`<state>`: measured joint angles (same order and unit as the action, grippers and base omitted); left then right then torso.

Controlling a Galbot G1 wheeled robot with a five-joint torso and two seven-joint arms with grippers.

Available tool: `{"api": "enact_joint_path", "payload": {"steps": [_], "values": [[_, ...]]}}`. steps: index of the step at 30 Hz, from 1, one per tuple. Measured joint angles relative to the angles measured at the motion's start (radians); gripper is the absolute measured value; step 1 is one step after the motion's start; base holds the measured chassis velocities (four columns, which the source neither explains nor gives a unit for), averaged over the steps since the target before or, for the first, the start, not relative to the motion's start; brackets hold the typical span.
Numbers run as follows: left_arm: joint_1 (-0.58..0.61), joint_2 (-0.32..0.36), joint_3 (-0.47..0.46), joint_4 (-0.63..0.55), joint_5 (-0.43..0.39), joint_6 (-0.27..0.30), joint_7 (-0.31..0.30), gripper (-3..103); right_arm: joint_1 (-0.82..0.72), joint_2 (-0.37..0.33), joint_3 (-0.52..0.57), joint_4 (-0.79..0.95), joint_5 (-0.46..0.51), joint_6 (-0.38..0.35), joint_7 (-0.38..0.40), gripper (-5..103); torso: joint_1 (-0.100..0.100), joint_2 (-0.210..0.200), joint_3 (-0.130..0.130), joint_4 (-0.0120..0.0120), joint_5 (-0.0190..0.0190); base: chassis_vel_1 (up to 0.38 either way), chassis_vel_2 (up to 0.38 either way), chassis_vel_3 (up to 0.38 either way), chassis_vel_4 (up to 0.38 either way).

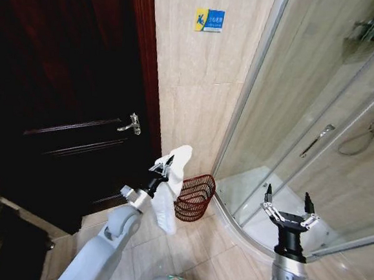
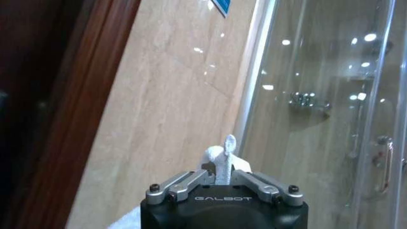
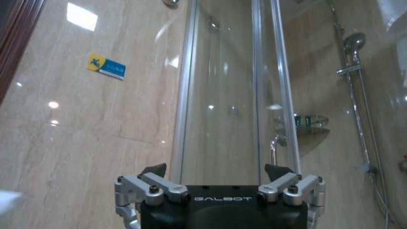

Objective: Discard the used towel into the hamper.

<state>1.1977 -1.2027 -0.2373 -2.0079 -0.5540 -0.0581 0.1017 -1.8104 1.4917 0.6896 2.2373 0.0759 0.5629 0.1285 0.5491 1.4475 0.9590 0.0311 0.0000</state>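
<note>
Beside tiled wall, the hamper (image 1: 194, 197) sits just right of the left gripper (image 1: 164, 165), pinching a white towel (image 1: 172, 189); right gripper (image 1: 289, 203) spread, idle.

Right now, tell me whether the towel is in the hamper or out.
Out: the towel hangs from the left gripper, shut on it, beside the hamper.

A: What can't you make out?
B: The towel (image 1: 170, 190) covers the hamper's (image 1: 195, 197) near-left wall.
A: And the wrist views?
B: The left gripper's (image 2: 222, 177) body hides most of the towel; the blue sign (image 2: 221, 5) is cut off.
</note>
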Motion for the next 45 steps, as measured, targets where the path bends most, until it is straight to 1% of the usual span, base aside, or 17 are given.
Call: {"api": "enact_joint_path", "payload": {"steps": [2,3,6,7,9,10,13,17,23,27,28,31,32,36,37,44,45], "values": [[-0.050,0.005,0.025,0.017,-0.024,0.011,-0.003,2,0.000,0.004,-0.001,-0.010,-0.010,0.000,-0.002,100,0.000,0.000,0.000,0.0000,0.0001,0.000,0.000,0.000,0.000],[-0.050,0.005,0.025,0.017,-0.024,0.011,-0.003,2,0.000,0.004,-0.001,-0.010,-0.010,0.000,-0.002,100,0.000,0.000,0.000,0.0000,0.0001,0.000,0.000,0.000,0.000],[-0.140,0.010,0.074,0.048,-0.056,0.034,-0.019,2,-0.001,0.006,-0.005,-0.015,-0.018,0.005,-0.013,100,0.000,0.000,0.000,0.0000,0.0001,0.000,0.000,0.000,0.000],[-0.140,0.010,0.074,0.048,-0.056,0.034,-0.019,2,-0.001,0.006,-0.005,-0.015,-0.018,0.005,-0.013,100,0.000,0.000,0.000,0.0000,0.0001,0.000,0.000,0.000,0.000],[-0.197,0.006,0.115,0.074,-0.068,0.042,-0.026,2,-0.001,0.005,-0.007,-0.014,-0.022,0.006,-0.022,100,0.000,0.000,0.000,0.0000,-0.0001,0.000,0.000,0.000,0.000],[-0.197,0.006,0.115,0.074,-0.068,0.042,-0.026,2,-0.001,0.005,-0.007,-0.014,-0.022,0.006,-0.022,100,0.000,0.000,0.000,0.0000,-0.0001,0.000,0.000,0.000,0.000],[-0.250,0.002,0.152,0.093,-0.077,0.052,-0.032,2,-0.001,0.001,-0.009,-0.019,-0.023,0.006,-0.027,100,0.000,0.000,0.000,0.0000,0.0001,0.000,0.000,0.000,0.000],[-0.340,-0.001,0.201,0.131,-0.097,0.066,-0.044,2,0.001,0.003,-0.011,-0.030,-0.024,0.011,-0.033,100,0.000,0.000,0.000,0.0000,0.0000,0.000,0.000,0.000,0.000],[-0.419,-0.001,0.236,0.181,-0.116,0.068,-0.049,2,0.011,0.004,-0.012,-0.041,-0.030,0.013,-0.037,100,0.000,0.000,0.000,0.0001,0.0000,0.000,0.000,0.000,0.000],[-0.499,-0.022,0.261,0.251,-0.123,0.067,-0.054,2,0.014,0.016,-0.013,-0.048,-0.042,0.016,-0.039,100,0.000,0.000,0.000,0.0001,0.0000,0.000,0.000,0.000,0.000],[-0.499,-0.022,0.261,0.251,-0.123,0.067,-0.054,2,0.014,0.016,-0.013,-0.048,-0.042,0.016,-0.039,100,0.000,0.000,0.000,0.0001,0.0000,0.000,0.000,0.000,0.000],[-0.587,-0.046,0.279,0.338,-0.123,0.061,-0.058,2,0.011,0.027,-0.013,-0.055,-0.055,0.026,-0.044,100,0.000,0.000,0.000,-0.0001,-0.0001,0.000,0.000,0.000,0.000],[-0.587,-0.046,0.279,0.338,-0.123,0.061,-0.058,2,0.011,0.027,-0.013,-0.055,-0.055,0.026,-0.044,100,0.000,0.000,0.000,-0.0001,-0.0001,0.000,0.000,0.000,0.000],[-0.676,-0.066,0.295,0.421,-0.130,0.047,-0.058,2,0.010,0.036,-0.015,-0.060,-0.065,0.030,-0.045,100,0.000,0.000,0.000,0.0000,0.0000,0.000,0.000,0.000,0.000],[-0.676,-0.066,0.295,0.421,-0.130,0.047,-0.058,2,0.010,0.036,-0.015,-0.060,-0.065,0.030,-0.045,100,0.000,0.000,0.000,0.0000,0.0000,0.000,0.000,0.000,0.000],[-0.796,-0.087,0.310,0.498,-0.153,0.033,-0.054,2,0.010,0.036,-0.016,-0.066,-0.070,0.031,-0.047,100,0.000,0.000,0.000,0.0000,0.0000,0.000,0.000,0.000,0.000],[-0.796,-0.087,0.310,0.498,-0.153,0.033,-0.054,2,0.010,0.036,-0.016,-0.066,-0.070,0.031,-0.047,100,0.000,0.000,0.000,0.0000,0.0000,0.000,0.000,0.000,0.000]]}}
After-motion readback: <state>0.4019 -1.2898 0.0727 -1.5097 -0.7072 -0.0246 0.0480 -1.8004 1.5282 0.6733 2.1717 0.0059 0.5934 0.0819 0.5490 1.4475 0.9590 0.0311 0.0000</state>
